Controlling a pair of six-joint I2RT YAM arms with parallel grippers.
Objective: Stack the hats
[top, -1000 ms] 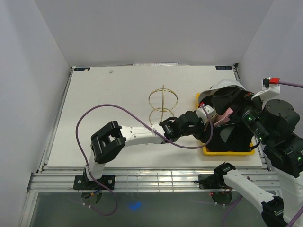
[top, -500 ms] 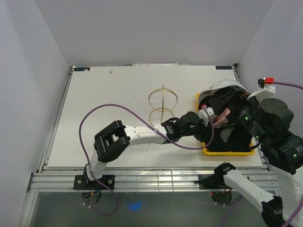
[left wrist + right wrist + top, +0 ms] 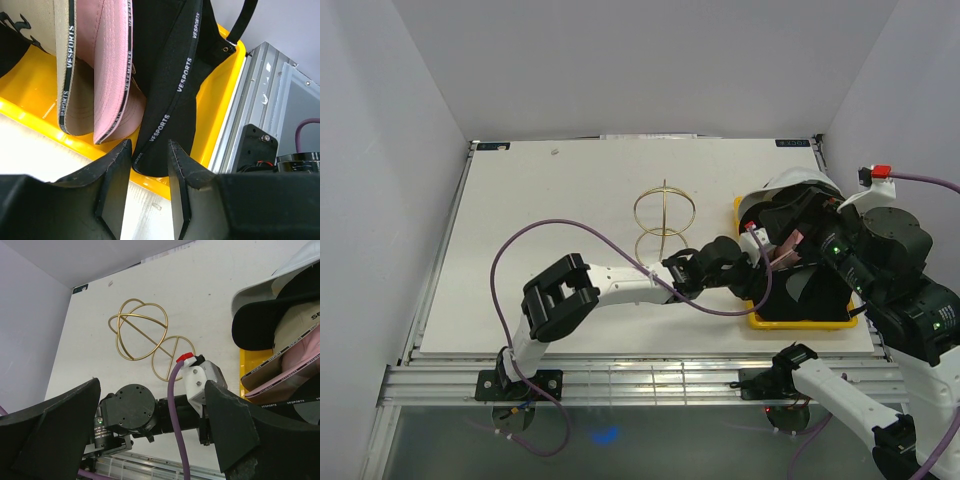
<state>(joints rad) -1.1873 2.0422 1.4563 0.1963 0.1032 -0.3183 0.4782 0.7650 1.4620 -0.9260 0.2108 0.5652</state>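
Left wrist | left pincer apart, tips flanking black hat | right pincer wide apart

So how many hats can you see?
5, all bunched at the yellow tray: white hat at the far end, then black-brimmed hat, tan hat, pink hat, black hat nearest. More may be hidden.

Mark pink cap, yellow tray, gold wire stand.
pink cap [image 3: 112, 75], left wrist view, pink fabric panel.
yellow tray [image 3: 25, 92], left wrist view, bare inner surface.
gold wire stand [image 3: 143, 335], right wrist view, diagonal wire.
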